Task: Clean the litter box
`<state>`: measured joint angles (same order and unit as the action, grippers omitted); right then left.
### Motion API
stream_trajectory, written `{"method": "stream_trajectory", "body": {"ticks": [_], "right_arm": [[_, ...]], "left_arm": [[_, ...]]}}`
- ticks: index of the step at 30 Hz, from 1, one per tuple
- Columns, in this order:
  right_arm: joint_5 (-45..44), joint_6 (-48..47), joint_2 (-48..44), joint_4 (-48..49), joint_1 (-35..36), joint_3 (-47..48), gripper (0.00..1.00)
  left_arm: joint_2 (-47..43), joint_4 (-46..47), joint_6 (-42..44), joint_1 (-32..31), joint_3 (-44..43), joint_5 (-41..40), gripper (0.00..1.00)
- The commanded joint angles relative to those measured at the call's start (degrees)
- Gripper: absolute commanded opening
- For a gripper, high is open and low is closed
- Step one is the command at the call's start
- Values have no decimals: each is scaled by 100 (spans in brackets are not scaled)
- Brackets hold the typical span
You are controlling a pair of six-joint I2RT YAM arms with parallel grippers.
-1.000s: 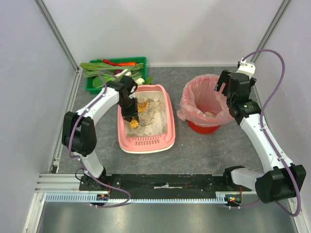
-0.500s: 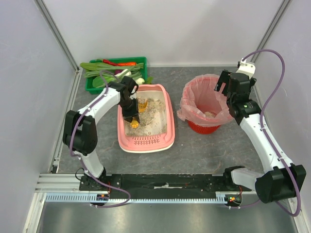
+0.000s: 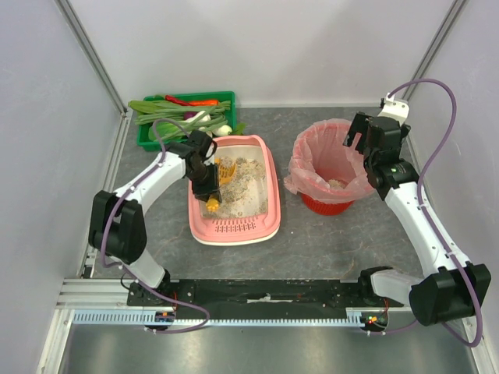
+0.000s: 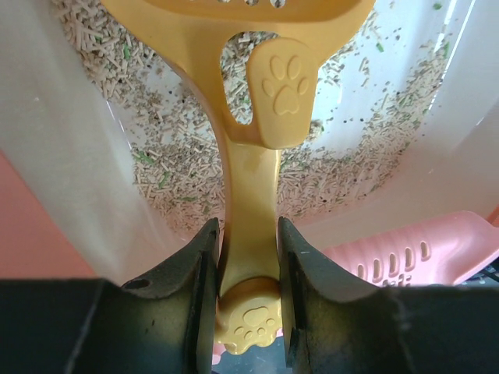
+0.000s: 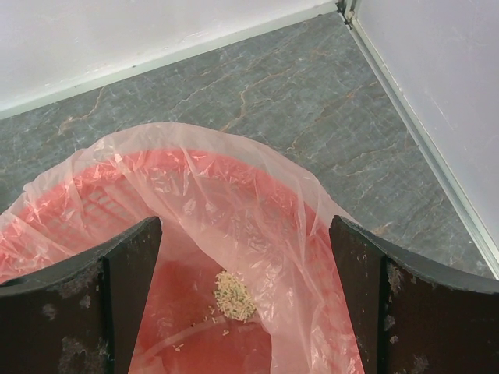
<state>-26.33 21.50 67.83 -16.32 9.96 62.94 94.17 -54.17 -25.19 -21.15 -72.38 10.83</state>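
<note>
The pink litter box lies left of centre, sandy litter inside and its slotted ledge at the near end. My left gripper hangs over the box's left half, shut on the handle of a yellow scoop. In the left wrist view the scoop handle runs between the fingers of the left gripper, with its slotted head at the top over the litter. The right gripper hovers open above the bin's far right rim. Nothing is between the jaws of the right gripper.
A red bin lined with a pink bag stands right of the litter box. A small clump of litter lies at its bottom. A green crate of vegetables sits at the back left, touching the box's far corner. White walls enclose the table.
The left arm's elbow has swung out to the left and nearer. The gripper and scoop handle have shifted slightly toward the near end of the box. The right arm has not moved.
</note>
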Motion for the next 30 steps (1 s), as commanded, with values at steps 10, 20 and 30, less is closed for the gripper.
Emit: {"method": "stream_trajectory", "body": {"ticks": [10,20,30], "right_arm": [[224,-22,28,199,-11,307,97],[303,-93,2,199,-11,360,97],[435,-75,72,129,-2,544,96]], "left_arm": [[-821,618,409,-47,399,270,2],[-2243,1241,910,-214,1479,367,2],[-3353,1717,682,-346,2369,358,2]]}}
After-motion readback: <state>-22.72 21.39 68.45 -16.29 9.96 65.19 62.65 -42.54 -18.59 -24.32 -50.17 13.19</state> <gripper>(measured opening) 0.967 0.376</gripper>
